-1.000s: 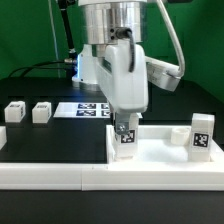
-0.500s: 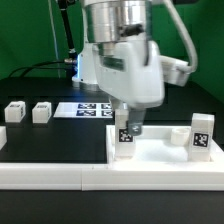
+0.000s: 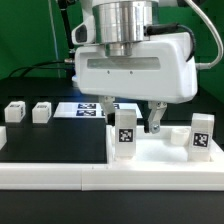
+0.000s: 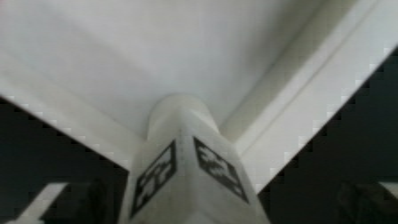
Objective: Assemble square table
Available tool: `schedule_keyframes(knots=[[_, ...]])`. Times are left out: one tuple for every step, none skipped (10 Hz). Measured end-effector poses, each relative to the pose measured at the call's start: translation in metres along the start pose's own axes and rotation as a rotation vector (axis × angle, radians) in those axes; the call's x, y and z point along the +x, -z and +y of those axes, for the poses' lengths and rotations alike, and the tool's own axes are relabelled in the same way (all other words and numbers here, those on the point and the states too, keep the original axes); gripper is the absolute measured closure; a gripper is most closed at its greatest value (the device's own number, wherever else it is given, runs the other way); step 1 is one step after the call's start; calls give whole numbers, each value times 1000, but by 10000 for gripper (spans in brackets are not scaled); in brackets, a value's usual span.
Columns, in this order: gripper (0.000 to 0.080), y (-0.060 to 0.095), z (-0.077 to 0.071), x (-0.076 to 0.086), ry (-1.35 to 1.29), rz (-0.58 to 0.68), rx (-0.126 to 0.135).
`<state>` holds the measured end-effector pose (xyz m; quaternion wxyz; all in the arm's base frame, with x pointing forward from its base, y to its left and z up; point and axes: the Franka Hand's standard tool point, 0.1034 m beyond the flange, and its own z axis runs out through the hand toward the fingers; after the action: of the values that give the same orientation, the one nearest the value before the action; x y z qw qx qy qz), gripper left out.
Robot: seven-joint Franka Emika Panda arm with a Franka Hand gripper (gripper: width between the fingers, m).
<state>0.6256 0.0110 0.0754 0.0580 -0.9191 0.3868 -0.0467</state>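
1. Exterior view: the hand [image 3: 133, 118] hangs low over the slab [image 3: 165, 158], its broad white body turned to the camera. Its fingers are apart. One dark finger [image 3: 155, 120] stands just at 3 o'clock of the upright leg [image 3: 125, 138], with a narrow gap showing between them, so the hand clamps nothing.
2. That upright leg stands on the slab near the slab's 9 o'clock edge, its tag facing the camera. The slab lies flat on the black counter [image 3: 50, 145], at about 4 o'clock in the picture.
3. A second leg [image 3: 202, 136] also stands upright on the slab, at 3 o'clock of the first and well apart from it.
4. Two loose legs [image 3: 15, 111] [image 3: 41, 111] sit side by side on the counter at 9 o'clock, well apart from the slab.
5. The marker board [image 3: 88, 108] lies flat at 11 o'clock of the upright leg, partly hidden behind the hand.
6. A long white rail [image 3: 50, 177] runs along the front at 6 o'clock.
7. Wrist view: the upright leg [image 4: 187, 165] fills the middle, two tagged faces meeting at a corner. The slab [image 4: 143, 50] spreads white behind it, with a raised rim running past. Dark counter [image 4: 36, 150] shows on either side.
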Motion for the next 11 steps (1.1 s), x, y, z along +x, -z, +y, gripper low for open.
schedule_keyframes(knots=[[151, 1, 3, 5, 197, 3, 1], [151, 2, 5, 7, 373, 3, 1], [151, 2, 5, 7, 500, 0, 0], [151, 2, 6, 7, 512, 1, -1], [151, 2, 7, 8, 574, 2, -6], [273, 2, 7, 8, 542, 2, -6], [411, 2, 7, 8, 541, 2, -6], [511, 2, 7, 8, 508, 2, -6], [511, 2, 7, 8, 434, 2, -6], [511, 2, 8, 9, 352, 3, -7], [511, 2, 9, 10, 222, -2, -9]])
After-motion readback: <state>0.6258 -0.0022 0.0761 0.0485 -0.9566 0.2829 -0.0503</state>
